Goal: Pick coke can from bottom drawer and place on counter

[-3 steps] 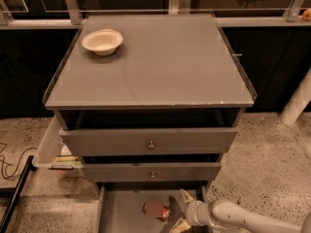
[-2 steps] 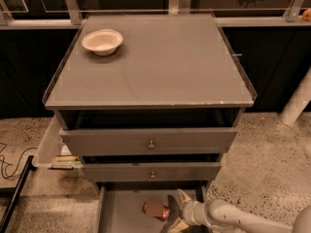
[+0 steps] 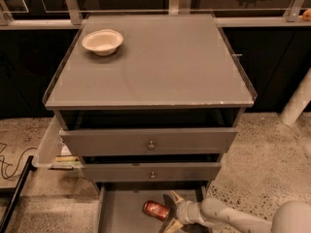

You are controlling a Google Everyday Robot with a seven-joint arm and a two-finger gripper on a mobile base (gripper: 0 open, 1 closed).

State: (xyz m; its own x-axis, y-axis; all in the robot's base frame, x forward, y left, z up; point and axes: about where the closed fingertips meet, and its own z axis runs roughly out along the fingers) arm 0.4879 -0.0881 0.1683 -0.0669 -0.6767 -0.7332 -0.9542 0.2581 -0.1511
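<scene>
Reaching low into the bottom drawer (image 3: 121, 212), the tool (image 3: 170, 211) has its fingers spread wide, gripping nothing, likely because the coke can (image 3: 156, 209) lies on its side just left of them. The tabletop (image 3: 170, 67) waits well above.

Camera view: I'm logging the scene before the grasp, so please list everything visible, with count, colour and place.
round white bowl: one, white, back left of the counter
flat grey counter: one, grey, top of the cabinet
knobbed grey drawers: two, grey, under the counter, partly pulled out
shallow grey bottom drawer: one, grey, pulled out at floor level
red metal coke can: one, red, lying on its side in the bottom drawer
speckled floor: beige, around the cabinet
black cable: one, black, on the floor at left
robot arm: one, pale grey, lower right
hand: one, in the bottom drawer, fingers open at the can's right end
</scene>
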